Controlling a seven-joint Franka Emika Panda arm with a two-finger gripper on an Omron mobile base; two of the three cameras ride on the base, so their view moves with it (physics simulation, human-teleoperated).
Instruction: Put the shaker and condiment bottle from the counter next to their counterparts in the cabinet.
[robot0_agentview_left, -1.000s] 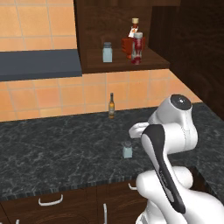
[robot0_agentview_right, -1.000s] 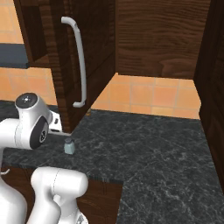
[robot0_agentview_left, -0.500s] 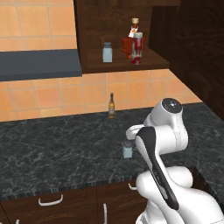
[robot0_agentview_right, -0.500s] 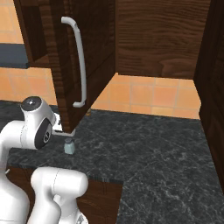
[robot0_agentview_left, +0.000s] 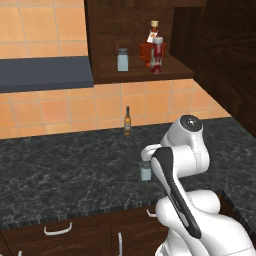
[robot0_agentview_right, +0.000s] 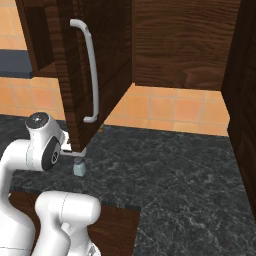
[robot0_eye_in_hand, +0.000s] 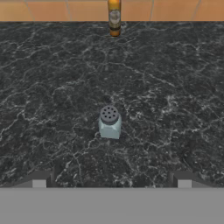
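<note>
Shaker upright on counter, near front edge (holed cap toward hand camera); gripper hung above, jaws wide apart, grasping nothing; brown bottle far back by tiled wall; up in cabinet, twin shaker left of red bottle and flask.

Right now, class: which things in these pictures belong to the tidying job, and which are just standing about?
Belong to the job:
shaker on the counter
twin shaker in the cabinet
small red bottle
red flask
cabinet
counter
brown bottle

Standing about:
grey hood
</note>
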